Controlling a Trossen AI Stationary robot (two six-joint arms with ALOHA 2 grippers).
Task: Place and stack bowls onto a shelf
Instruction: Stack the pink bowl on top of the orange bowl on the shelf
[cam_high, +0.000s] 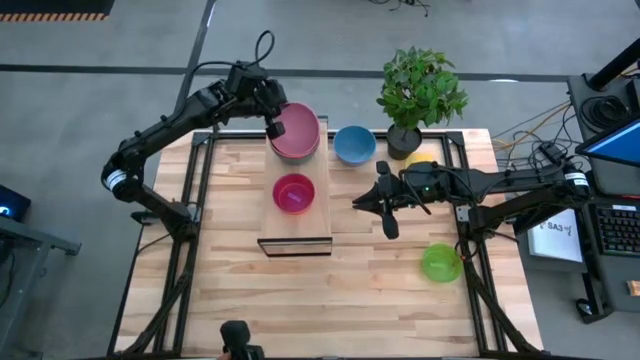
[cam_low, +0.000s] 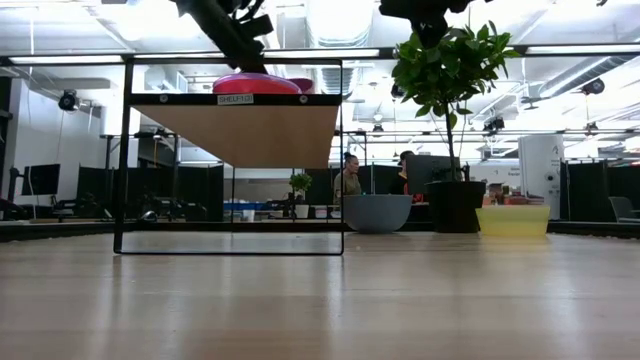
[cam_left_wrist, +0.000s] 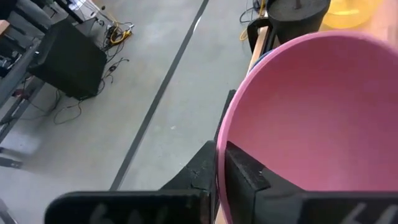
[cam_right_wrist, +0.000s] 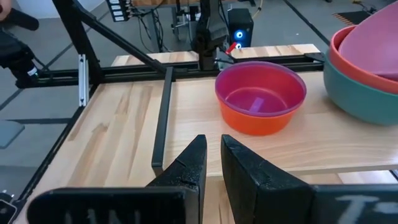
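The shelf (cam_high: 296, 228) stands mid-table. At its far end sits a stack of teal, red and pink bowls (cam_high: 298, 135). My left gripper (cam_high: 275, 128) is shut on the pink bowl (cam_left_wrist: 311, 112), the top one, which shows over the shelf (cam_low: 235, 130) in the low view as well (cam_low: 255, 84). A purple bowl (cam_right_wrist: 260, 93) nested in an orange one (cam_right_wrist: 258, 124) sits mid-shelf. My right gripper (cam_high: 362, 200) hovers shut right of the shelf, pointing at it. The blue (cam_high: 354, 144), yellow (cam_high: 421, 158) and green (cam_high: 440, 262) bowls rest on the table. My left gripper holds the pink bowl by its rim (cam_left_wrist: 219, 152) on the table's left side, one finger (cam_left_wrist: 245, 171) inside the bowl and one (cam_left_wrist: 198, 174) outside, coming from above and the left. The bowl sits tilted, its lower part in the red bowl (cam_right_wrist: 348, 59).
A potted plant (cam_high: 412, 100) stands at the far edge beside the blue bowl, with the yellow bowl partly under my right arm. Bare plank lies at the shelf's near end. People sit in the room beyond the table (cam_low: 348, 175).
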